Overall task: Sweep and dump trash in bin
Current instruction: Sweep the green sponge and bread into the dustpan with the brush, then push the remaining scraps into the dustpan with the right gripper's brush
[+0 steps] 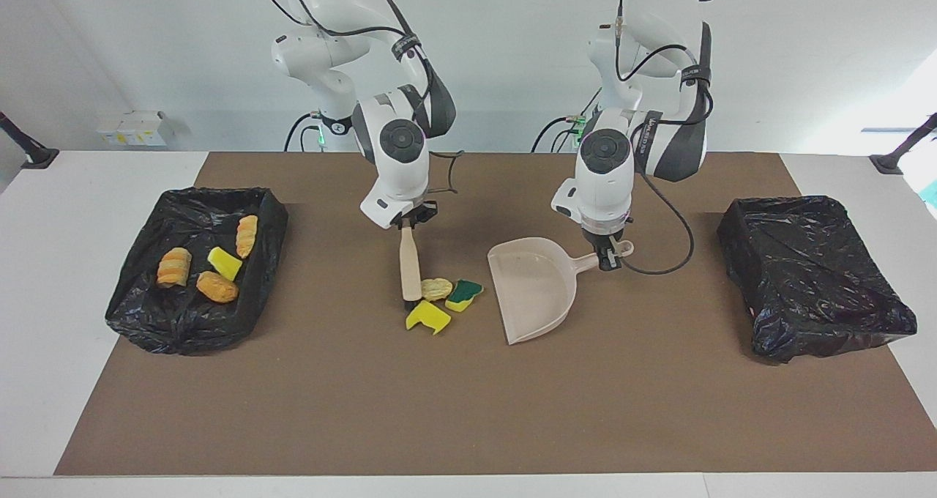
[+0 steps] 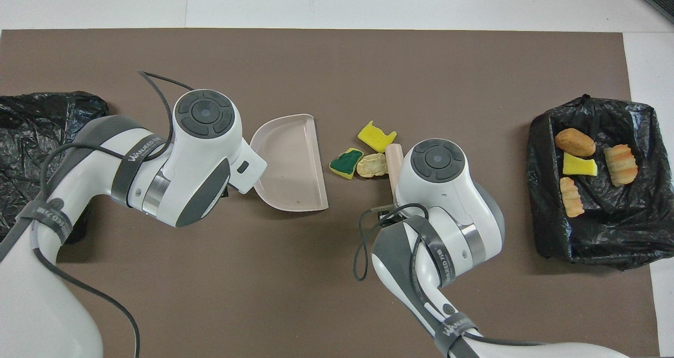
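Evidently the right hand (image 1: pixel 408 223) grips the brush (image 1: pixel 410 262) beside three trash pieces (image 1: pixel 437 288), while the left hand (image 1: pixel 609 256) grips the dustpan (image 1: pixel 534 287), mouth toward them; four lie in the bin (image 1: pixel 139 300).

Bright, even light; soft shadows, sharp.

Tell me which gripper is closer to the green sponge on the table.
Right. The right gripper holds the brush, whose head sits beside the green sponge. The left gripper grips the dustpan handle, with the pan between.
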Controlling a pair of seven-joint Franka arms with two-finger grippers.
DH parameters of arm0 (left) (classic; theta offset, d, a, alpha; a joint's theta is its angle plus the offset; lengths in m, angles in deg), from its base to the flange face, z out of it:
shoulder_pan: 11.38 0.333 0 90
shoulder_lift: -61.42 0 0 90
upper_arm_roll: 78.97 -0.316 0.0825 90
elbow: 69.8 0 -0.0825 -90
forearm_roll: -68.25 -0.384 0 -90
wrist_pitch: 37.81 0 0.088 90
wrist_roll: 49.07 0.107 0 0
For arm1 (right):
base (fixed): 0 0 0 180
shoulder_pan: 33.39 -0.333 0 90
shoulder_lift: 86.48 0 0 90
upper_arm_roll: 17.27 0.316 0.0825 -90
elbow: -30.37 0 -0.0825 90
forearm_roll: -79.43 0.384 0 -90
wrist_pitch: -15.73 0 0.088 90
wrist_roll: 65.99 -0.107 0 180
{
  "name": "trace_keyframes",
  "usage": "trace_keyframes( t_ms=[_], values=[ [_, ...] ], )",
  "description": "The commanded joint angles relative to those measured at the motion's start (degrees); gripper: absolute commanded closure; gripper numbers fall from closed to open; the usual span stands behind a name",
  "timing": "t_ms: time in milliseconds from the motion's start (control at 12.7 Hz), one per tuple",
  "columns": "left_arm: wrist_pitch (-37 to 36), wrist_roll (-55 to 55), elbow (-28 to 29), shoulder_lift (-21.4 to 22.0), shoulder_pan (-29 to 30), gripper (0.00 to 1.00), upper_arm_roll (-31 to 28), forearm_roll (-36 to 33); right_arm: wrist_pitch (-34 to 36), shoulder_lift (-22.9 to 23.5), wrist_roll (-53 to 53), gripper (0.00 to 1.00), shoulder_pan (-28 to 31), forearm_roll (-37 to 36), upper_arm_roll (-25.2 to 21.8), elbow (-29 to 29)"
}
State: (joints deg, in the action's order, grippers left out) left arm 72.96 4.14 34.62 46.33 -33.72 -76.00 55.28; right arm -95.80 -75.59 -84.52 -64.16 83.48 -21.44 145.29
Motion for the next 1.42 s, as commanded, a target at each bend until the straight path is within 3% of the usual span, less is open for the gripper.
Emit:
trace_keyframes(
  t_ms=[0,631,789,1183,1341],
  values=[
    [0.5,-0.2,2.8,2.0,0.2,1.0,-0.5,-1.0,-0.6,1.1,0.9,1.0,-1.2,4.5,0.6,-2.4],
    [9.4,1.2,8.8,4.0,2.0,1.0,-0.3,-1.0,-3.1,2.9,1.9,1.0,-6.9,17.4,1.4,-4.8],
    [11.7,3.6,10.2,4.3,2.9,1.0,-0.2,-0.6,-2.1,3.2,1.4,1.0,-8.3,21.2,1.4,-7.6],
    [16.3,5.0,12.5,4.9,3.6,1.0,-0.2,4.2,3.4,3.2,-1.9,1.0,-8.3,20.5,0.7,-13.3],
    [16.5,5.1,13.5,5.3,4.5,1.0,-0.2,7.2,4.5,2.5,-6.5,1.0,-7.8,15.3,0.2,-14.2]
  ],
)
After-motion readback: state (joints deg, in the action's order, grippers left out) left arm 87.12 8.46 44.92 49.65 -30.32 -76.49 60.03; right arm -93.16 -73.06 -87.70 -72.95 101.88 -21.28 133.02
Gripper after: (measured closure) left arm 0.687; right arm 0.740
